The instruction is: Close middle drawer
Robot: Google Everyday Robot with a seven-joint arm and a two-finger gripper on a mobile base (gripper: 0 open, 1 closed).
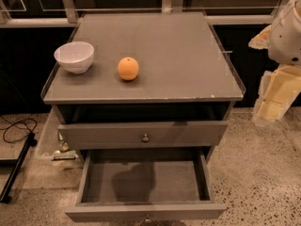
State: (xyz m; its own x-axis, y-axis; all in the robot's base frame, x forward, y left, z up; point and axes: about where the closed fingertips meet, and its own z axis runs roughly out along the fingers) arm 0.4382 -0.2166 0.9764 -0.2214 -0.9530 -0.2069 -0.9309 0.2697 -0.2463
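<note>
The grey cabinet (155, 51) stands in the middle of the camera view. The middle drawer (143, 180) is pulled far out at the bottom of the view. Its shallow box is empty, and its flat front (141, 212) with a small round knob (147, 218) sits at the frame's lower edge. Above it another grey drawer front (103, 134) with a knob (145, 137) stands slightly out from the cabinet. My gripper (273, 100) hangs at the right edge, to the right of the cabinet and apart from both drawers, holding nothing that I can see.
A white bowl (74, 56) and an orange (128, 68) sit on the cabinet top at the front left. A black cable (16, 128) and a black bar (16, 166) lie on the speckled floor at the left. Dark glass panels stand behind the cabinet.
</note>
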